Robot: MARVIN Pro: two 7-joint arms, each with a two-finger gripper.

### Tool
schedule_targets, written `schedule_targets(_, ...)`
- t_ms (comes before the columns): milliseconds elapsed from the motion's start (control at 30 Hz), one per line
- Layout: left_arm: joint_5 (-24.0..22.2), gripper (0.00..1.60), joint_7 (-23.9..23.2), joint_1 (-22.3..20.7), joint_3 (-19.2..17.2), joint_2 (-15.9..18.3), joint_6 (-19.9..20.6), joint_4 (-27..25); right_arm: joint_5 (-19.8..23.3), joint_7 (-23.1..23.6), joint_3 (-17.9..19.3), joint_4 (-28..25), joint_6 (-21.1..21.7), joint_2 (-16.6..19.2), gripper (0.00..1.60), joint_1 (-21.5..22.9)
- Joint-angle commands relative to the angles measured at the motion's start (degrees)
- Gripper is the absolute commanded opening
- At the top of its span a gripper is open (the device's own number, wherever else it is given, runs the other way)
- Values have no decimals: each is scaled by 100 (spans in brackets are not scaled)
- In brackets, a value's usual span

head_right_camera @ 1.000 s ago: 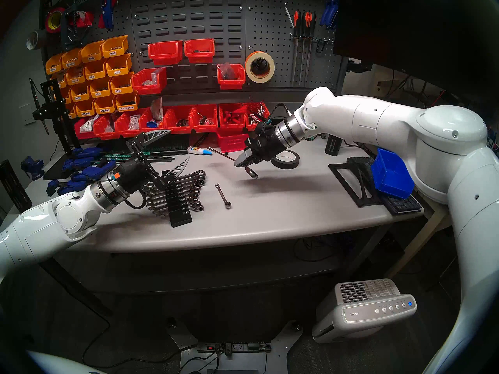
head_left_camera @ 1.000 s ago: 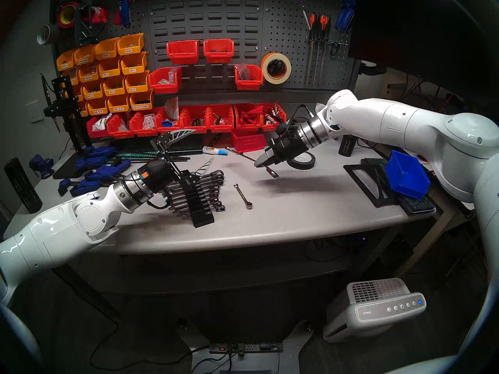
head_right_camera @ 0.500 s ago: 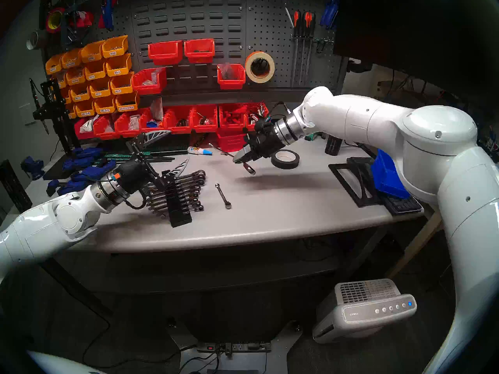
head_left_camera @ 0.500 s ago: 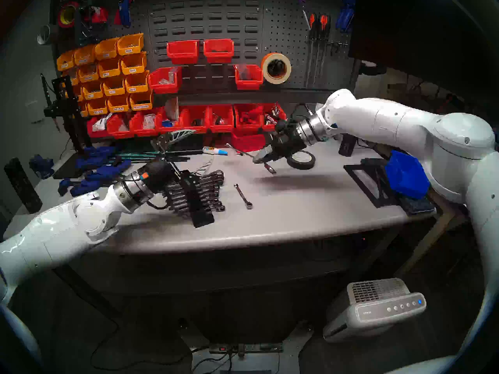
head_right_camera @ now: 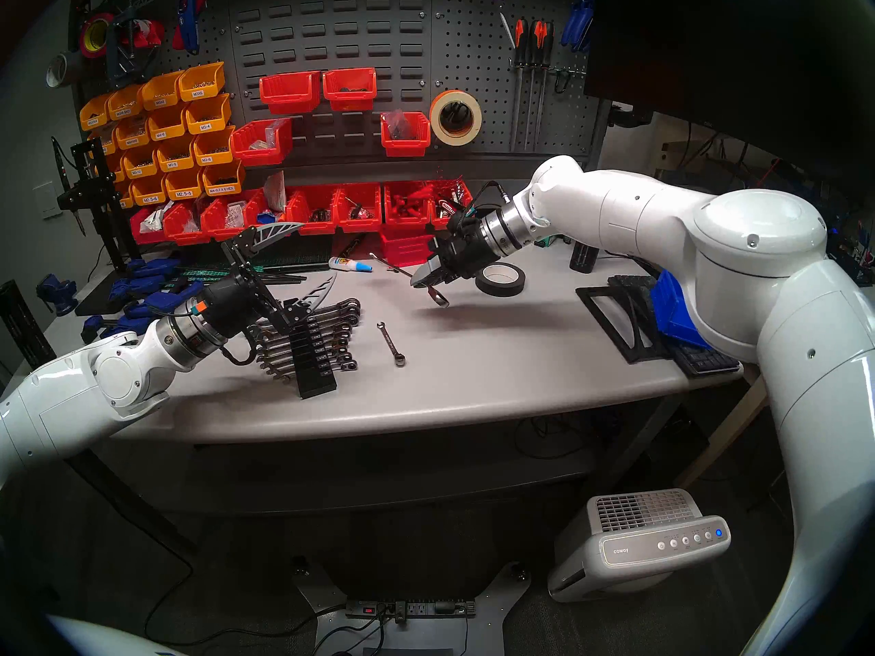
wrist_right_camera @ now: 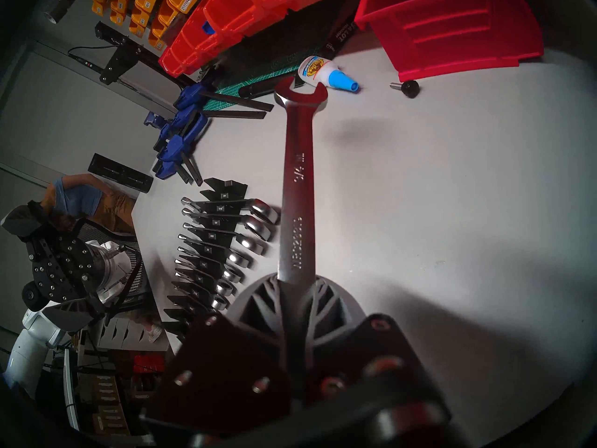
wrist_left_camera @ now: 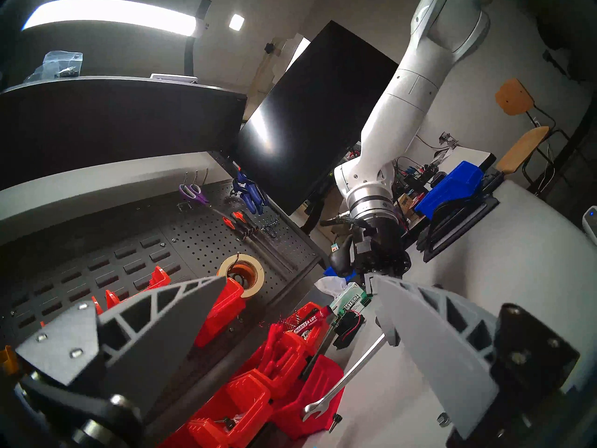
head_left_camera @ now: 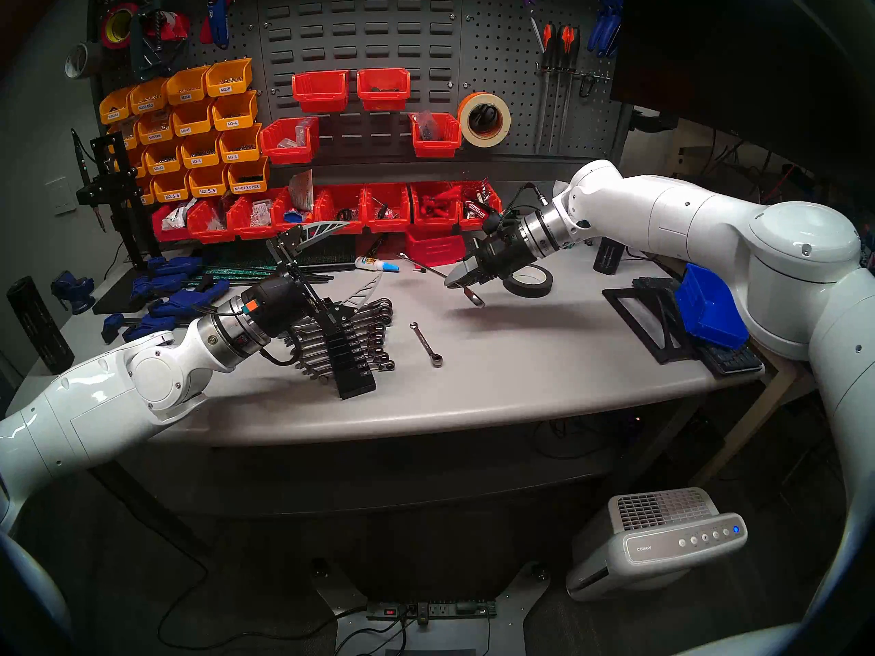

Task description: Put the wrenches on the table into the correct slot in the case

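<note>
My right gripper (head_left_camera: 455, 281) is shut on the long chrome wrench (head_left_camera: 475, 299), held above the grey table (head_left_camera: 521, 380) behind its middle. In the right wrist view the wrench (wrist_right_camera: 298, 185) sticks out of the shut fingers (wrist_right_camera: 258, 305), open end forward. The short wrench (head_left_camera: 426, 345) lies flat on the table, right of the black case (head_left_camera: 352, 357). The case (wrist_right_camera: 210, 243) holds several chrome wrenches. My left gripper (head_left_camera: 363, 250) stands open above the case's far end, nothing between its fingers (wrist_left_camera: 161, 314). The left wrist view shows the long wrench (wrist_left_camera: 349, 376) from the side.
A black tape roll (head_left_camera: 528, 283) lies just right of the right gripper. A glue bottle (head_left_camera: 376, 263) and red bins (head_left_camera: 331, 210) line the back. Blue clamps (head_left_camera: 175, 300) lie at the left, and a blue bin (head_left_camera: 712, 309) sits on a black frame (head_left_camera: 648, 323) at the right.
My right gripper has drifted slightly left and back with the long wrench, and its elbow has swung inward. The left gripper has risen a little, still open.
</note>
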Motion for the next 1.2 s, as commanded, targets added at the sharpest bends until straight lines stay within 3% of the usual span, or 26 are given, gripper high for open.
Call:
schedule_targets(0, -203, 160, 9, -214, -209, 156, -93, -73, 35, 592, 169, 84, -35, 17, 0, 231)
schedule_targets(900, -644, 160, -93, -202, -215, 276, -143, -133, -39, 626, 217, -81, -35, 241, 0, 258)
schedule_targets(1167, -811, 160, -138, -177, -204, 601, 123, -265, -67, 653, 231, -173, -53, 320, 0, 256)
